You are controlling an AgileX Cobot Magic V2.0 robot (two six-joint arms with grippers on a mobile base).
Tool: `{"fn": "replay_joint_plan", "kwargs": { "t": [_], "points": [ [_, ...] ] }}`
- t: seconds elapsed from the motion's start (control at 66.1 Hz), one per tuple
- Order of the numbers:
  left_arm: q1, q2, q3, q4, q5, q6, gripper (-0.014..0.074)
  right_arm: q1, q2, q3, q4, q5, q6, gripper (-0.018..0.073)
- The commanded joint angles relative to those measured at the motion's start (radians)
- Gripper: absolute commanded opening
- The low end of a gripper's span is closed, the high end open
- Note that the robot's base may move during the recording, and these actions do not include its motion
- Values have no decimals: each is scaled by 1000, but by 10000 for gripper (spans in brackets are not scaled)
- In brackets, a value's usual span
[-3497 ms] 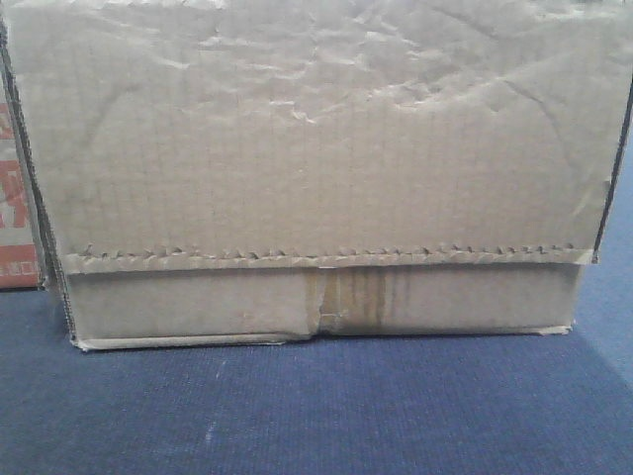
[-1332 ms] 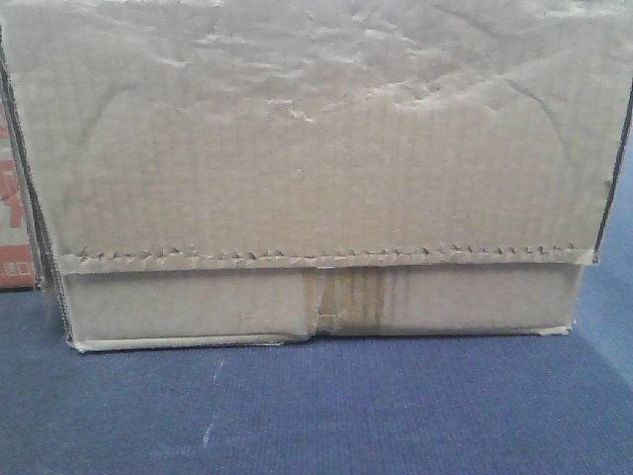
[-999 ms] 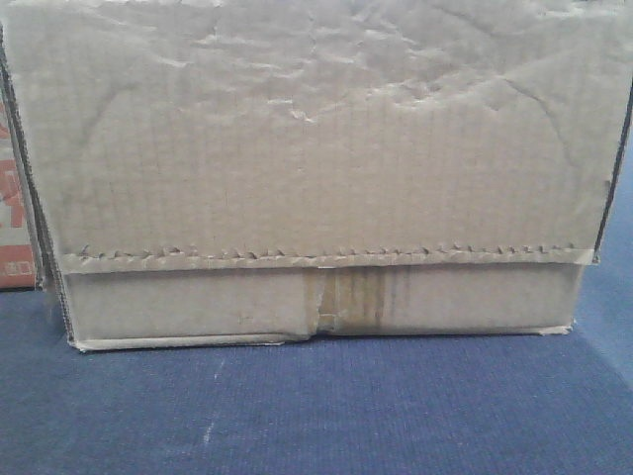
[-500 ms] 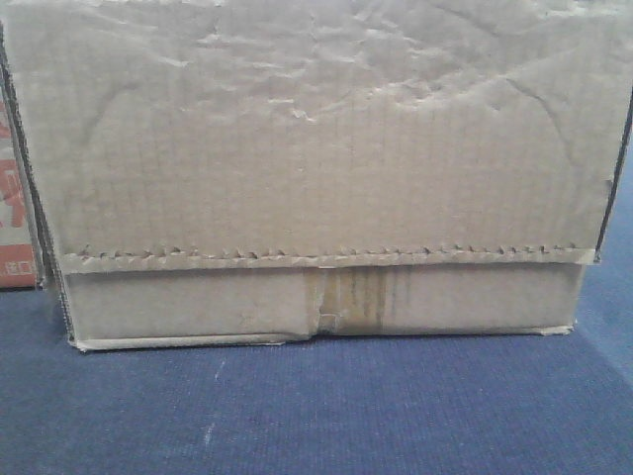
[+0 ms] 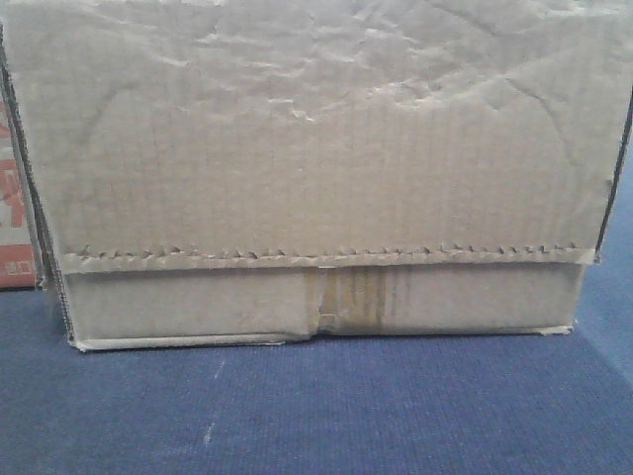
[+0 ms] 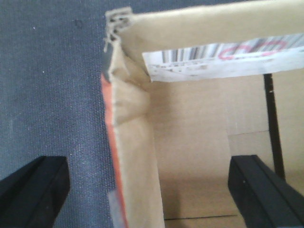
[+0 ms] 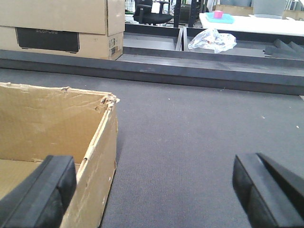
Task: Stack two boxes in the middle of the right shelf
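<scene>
My left claw point(image 6: 149, 192) gaped wide astride one wall of the box point(image 6: 190, 137); my right claw point(image 7: 154, 197) stood equally wide astride another wall.

The surface point(image 5: 326, 416) is a flat, short-pile carpet, blue in the front view and greyer at the wrists, flecked with a few pale specks. A tan cardboard box point(image 5: 316, 168) stands directly on it, its bottom edge flat to the pile and its top open. At the front view's left edge is a sliver of red-printed carton point(image 5: 14, 208), its lower edge meeting the carpet.
</scene>
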Motion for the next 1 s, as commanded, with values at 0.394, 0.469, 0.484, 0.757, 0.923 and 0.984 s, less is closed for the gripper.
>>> {"fn": "replay_joint_plan", "kwargs": {
  "t": [0.394,0.469,0.484,0.757,0.923,0.984],
  "points": [
    [3,6,-9,5,7,3,179,2,3,-9,-7,-7,-2,570],
    [3,6,-9,11,10,3,13,2,3,-9,-7,-7,-2,570],
    [3,6,-9,14,10,3,-20,2,3,-9,-7,-7,-2,570],
    [3,-18,-15,31,24,-30,-111,2,3,-9,-7,-7,-2,570],
    [3,-95,-66,56,30,-87,-111,5,3,-9,-7,-7,-2,570],
    [3,-129,-97,73,32,-110,-111,5,3,-9,-7,-7,-2,570]
  ]
}}
